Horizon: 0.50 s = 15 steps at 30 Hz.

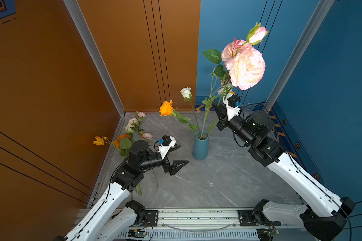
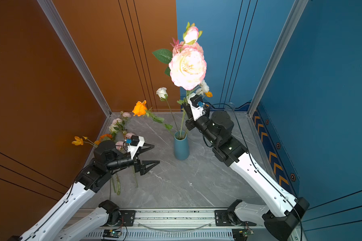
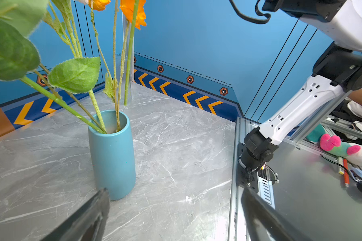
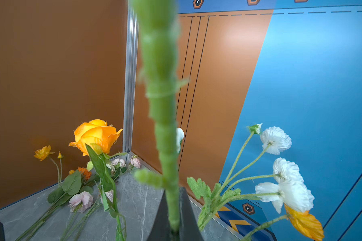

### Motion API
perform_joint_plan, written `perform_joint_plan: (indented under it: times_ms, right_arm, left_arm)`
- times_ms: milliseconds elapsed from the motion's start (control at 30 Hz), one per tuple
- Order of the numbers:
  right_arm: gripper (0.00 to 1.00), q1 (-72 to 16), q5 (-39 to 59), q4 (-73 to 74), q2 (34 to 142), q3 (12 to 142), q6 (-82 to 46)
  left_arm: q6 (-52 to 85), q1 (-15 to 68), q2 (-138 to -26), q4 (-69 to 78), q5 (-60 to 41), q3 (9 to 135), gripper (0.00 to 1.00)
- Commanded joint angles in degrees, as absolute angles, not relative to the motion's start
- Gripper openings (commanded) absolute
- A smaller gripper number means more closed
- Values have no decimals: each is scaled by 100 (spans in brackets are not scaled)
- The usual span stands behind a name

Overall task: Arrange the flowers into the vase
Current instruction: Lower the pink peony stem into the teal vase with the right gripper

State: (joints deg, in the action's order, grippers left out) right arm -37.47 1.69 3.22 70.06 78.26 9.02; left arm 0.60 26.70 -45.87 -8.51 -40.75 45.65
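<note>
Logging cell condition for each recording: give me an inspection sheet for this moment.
Surface: grey marble tabletop, no spills seen.
Job's things: blue vase upright, holding orange rose, white rose and white poppy sprig; pink peony raised, its stem end not in the vase; other flowers lying in left rear corner.
Clutter: clear glass cylinder at rear.
Grippers: left gripper open, empty; right gripper shut on the peony's stem.
Cables: black cable looping beside right arm, off the flowers.
Surroundings: orange wall, blue wall; plush toy outside the frame.
</note>
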Motion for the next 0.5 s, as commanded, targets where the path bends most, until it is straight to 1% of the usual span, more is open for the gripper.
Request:
perform_joint_plan:
  times_ms: [0, 267, 467]
  right_arm:
    - [0, -3706, 387, 580, 7170, 8017, 631]
    - [0, -3660, 389, 668, 7369, 8063, 329]
    - [0, -3664, 413, 158, 7537, 8494, 154]
  left_arm:
    - [-106, 2681, -4595, -735, -3981, 4589, 98]
    - [-122, 2458, -4641, -668, -4180, 4526, 98]
    - [-93, 2365, -4619, -634, -4281, 4521, 98]
